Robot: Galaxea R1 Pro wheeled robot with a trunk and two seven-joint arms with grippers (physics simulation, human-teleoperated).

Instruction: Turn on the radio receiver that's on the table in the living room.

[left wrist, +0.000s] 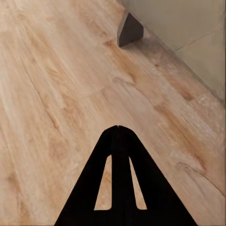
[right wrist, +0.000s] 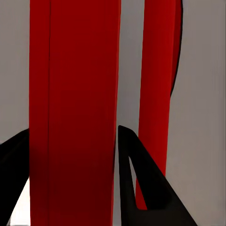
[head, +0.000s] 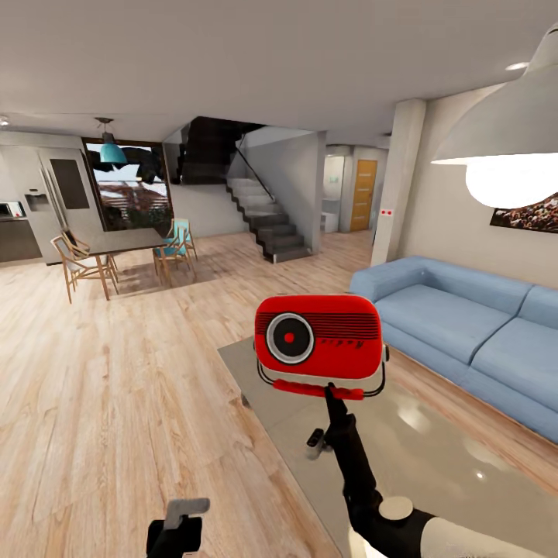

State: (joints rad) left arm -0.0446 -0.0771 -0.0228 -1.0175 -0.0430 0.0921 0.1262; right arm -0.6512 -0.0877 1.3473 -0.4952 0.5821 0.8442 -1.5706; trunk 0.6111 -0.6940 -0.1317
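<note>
the right gripper [head: 332, 390] pinches the red handle bar of the radio receiver [head: 318, 337], lifted above the table [head: 434, 457]; the left gripper [left wrist: 117, 128] is pressed together over the floor.

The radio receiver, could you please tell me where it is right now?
In the head view the radio receiver sits centre frame, above the grey table, with the right tool at its red bar underneath and the blue sofa to its right.

radio receiver [head: 318, 335] above table [head: 434, 457], sofa [head: 465, 325] right.
</note>
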